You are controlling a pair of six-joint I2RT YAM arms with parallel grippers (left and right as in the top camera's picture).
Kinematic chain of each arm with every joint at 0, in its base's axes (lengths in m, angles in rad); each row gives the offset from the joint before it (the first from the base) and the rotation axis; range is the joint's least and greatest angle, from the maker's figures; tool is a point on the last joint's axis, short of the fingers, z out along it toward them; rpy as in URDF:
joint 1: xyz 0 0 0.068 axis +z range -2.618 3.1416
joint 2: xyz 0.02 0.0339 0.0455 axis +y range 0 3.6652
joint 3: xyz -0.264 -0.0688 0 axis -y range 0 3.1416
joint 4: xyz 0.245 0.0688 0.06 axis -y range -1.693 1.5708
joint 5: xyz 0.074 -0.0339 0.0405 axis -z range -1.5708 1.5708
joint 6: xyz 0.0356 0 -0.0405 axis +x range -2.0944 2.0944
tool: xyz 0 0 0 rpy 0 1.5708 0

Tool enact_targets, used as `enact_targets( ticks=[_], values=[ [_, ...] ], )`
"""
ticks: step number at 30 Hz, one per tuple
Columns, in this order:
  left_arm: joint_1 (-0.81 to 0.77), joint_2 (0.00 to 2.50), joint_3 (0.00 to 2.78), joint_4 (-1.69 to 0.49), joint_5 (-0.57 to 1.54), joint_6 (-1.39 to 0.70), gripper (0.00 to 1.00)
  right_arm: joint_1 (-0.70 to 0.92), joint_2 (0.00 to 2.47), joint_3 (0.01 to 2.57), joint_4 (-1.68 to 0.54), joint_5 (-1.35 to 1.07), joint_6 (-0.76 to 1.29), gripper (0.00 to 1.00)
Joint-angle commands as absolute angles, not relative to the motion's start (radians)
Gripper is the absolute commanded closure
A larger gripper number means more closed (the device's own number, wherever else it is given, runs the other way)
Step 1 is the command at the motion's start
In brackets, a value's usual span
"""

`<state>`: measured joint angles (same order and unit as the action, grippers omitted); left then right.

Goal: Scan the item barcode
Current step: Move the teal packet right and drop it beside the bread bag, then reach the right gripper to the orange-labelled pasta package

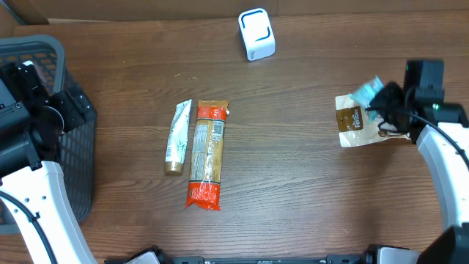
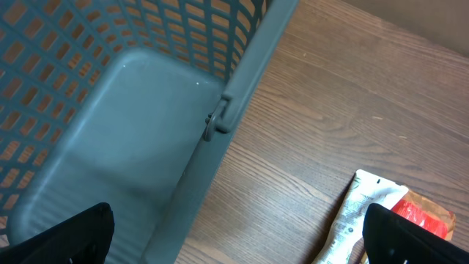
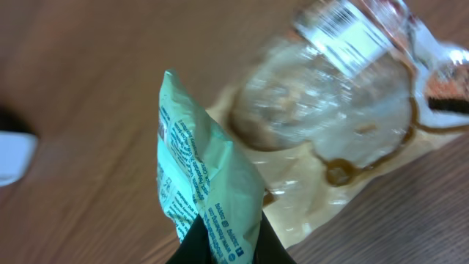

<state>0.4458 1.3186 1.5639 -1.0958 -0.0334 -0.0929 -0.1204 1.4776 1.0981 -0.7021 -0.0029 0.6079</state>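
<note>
While the left gripper (image 2: 236, 238) hangs spread wide over the grey basket's (image 2: 132, 117) rim, the right gripper (image 3: 223, 248) is clamped on a mint-green packet (image 3: 196, 176) above a brown pouch (image 1: 352, 123), well apart from the white scanner (image 1: 256, 34).

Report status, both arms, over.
Left gripper open by basket. Right gripper shut on teal packet, above brown pouch. Scanner far off, nothing between.

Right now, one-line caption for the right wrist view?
Right claw shut on a mint-green packet, brown clear-window pouch lying behind it on the wooden table.
</note>
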Motion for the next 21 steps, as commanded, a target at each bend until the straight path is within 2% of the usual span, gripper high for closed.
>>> enact_targets(
  ticks=[1,3,5,6,9,11,14,16,21],
  values=[
    [0.448,1.32,1.569,-1.095,-0.025,-0.067,0.0,-0.157,1.472,0.987,-0.6,-0.028,0.64,0.96],
    [0.449,1.32,1.569,-1.095,-0.025,-0.067,0.0,-0.174,1.472,0.934,-0.556,-0.028,0.64,0.94],
    [0.448,1.32,1.569,-1.095,-0.025,-0.067,0.01,-0.187,1.474,0.893,-0.532,-0.028,0.64,0.85],
    [0.449,1.32,1.569,-1.095,-0.025,-0.067,0.01,-0.192,1.476,0.879,-0.529,-0.027,0.638,0.76],
    [0.449,1.32,1.569,-1.095,-0.025,-0.067,0.01,-0.199,1.483,0.868,-0.54,-0.015,0.621,0.39],
    [0.449,1.32,1.569,-1.095,-0.025,-0.067,0.01,-0.199,1.481,0.869,-0.544,-0.004,0.62,0.27],
    [0.448,1.32,1.569,-1.095,-0.025,-0.067,0.01,-0.199,1.481,0.883,-0.558,-0.002,0.587,0.14],
    [0.449,1.32,1.569,-1.095,-0.025,-0.067,0.0,-0.199,1.481,0.908,-0.593,-0.001,0.552,0.1],
    [0.448,1.32,1.569,-1.095,-0.025,-0.067,0.01,-0.199,1.465,1.026,-0.723,0.013,0.513,0.07]
  ],
)
